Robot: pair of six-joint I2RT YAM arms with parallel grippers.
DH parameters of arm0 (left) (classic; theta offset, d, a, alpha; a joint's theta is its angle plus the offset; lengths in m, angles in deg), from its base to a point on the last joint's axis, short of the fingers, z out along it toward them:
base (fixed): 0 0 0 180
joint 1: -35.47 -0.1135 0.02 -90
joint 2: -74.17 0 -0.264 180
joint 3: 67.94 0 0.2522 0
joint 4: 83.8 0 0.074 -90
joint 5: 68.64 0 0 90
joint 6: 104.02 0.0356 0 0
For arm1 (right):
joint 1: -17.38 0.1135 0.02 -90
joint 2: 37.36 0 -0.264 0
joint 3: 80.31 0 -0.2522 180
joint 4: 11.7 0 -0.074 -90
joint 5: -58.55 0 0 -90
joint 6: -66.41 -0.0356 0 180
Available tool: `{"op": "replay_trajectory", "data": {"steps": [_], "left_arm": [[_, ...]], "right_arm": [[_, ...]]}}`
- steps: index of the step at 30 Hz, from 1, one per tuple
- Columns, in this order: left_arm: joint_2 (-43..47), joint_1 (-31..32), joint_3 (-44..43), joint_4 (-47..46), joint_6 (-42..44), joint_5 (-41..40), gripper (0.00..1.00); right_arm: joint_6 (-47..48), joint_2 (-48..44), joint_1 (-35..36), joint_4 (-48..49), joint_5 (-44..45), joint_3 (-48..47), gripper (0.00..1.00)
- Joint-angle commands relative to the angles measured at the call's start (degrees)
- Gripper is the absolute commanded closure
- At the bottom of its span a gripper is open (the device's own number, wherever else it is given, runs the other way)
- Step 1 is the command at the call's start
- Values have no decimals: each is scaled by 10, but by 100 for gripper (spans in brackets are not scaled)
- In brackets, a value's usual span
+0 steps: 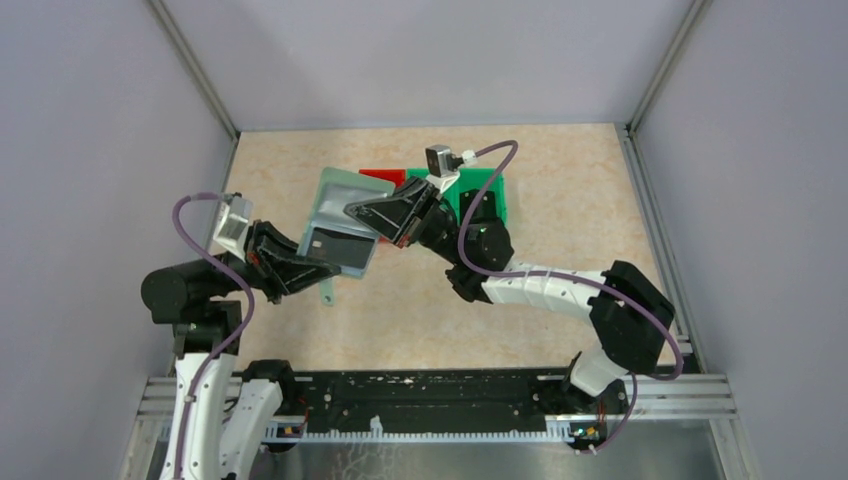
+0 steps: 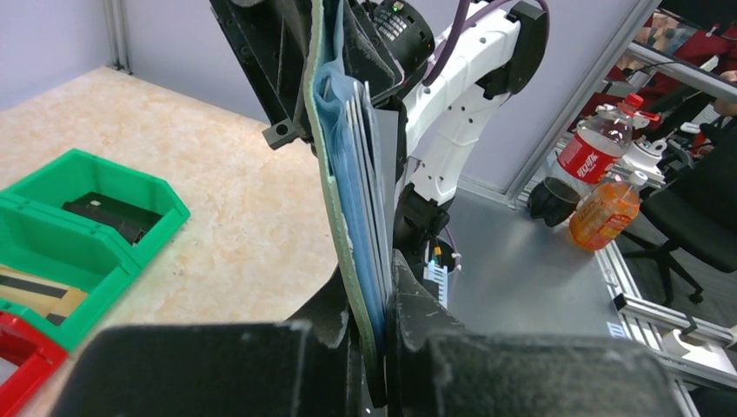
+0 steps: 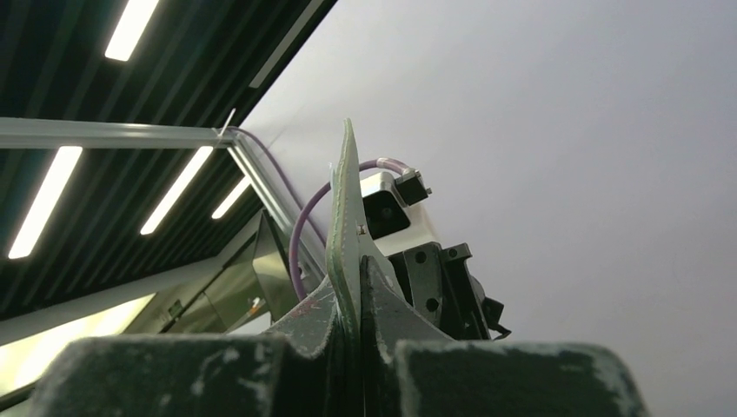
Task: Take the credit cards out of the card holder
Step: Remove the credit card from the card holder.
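The grey-green card holder [image 1: 335,195] hangs open above the table, held between both grippers. A dark grey-black credit card [image 1: 338,250] sits in its lower pocket, and the small tab [image 1: 327,292] points down. My left gripper [image 1: 322,266] is shut on the holder's lower part. In the left wrist view [image 2: 382,304] its jaws clamp the green cover [image 2: 326,191], the pale blue lining [image 2: 348,174] and thin card edges [image 2: 372,156]. My right gripper [image 1: 358,213] is shut on the holder's right edge. In the right wrist view [image 3: 358,295] the holder [image 3: 345,208] stands edge-on.
A green bin [image 1: 492,195] and a red bin [image 1: 383,176] stand behind the right gripper. They also show in the left wrist view, green [image 2: 130,252] and red [image 2: 22,347]. A dark flat item [image 2: 109,215] lies in the green bin. Grey walls enclose the table.
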State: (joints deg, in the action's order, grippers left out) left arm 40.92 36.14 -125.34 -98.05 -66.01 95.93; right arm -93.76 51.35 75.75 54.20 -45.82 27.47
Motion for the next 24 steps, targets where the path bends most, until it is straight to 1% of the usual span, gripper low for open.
{"op": "replay_trajectory", "data": {"steps": [1, 3, 4, 6, 9, 10, 12, 15, 17, 21, 24], "left_arm": [[-1, 3, -41, 68, 92, -1, 100], [-4, 3, -62, 142, 173, 9, 100], [-7, 2, -74, 195, 221, 10, 100], [-16, 3, -100, 303, 320, 15, 100], [-44, 3, -141, 476, 467, -3, 100], [-59, 3, -158, 531, 519, -13, 100], [-87, 3, -188, 615, 595, -32, 100], [-122, 3, -217, 693, 664, -46, 100], [-138, 3, -218, 716, 678, -58, 100], [-166, 2, -225, 746, 685, -114, 100], [-200, 3, -240, 796, 709, -149, 100]], "right_arm": [[-8, -6, 5, 34, -4, 4, 93], [-8, -23, -8, 18, -11, 18, 73], [-9, -36, -19, -1, -13, 28, 63], [-9, -65, -52, -59, -41, 38, 49], [14, -119, -120, -170, -120, 45, 40], [31, -142, -141, -214, -137, 51, 39], [72, -186, -181, -297, -158, 63, 35], [123, -244, -242, -398, -185, 59, 32], [160, -269, -265, -476, -198, 32, 32], [234, -275, -267, -595, -231, -52, 34], [238, -279, -254, -585, -257, -50, 35]]}}
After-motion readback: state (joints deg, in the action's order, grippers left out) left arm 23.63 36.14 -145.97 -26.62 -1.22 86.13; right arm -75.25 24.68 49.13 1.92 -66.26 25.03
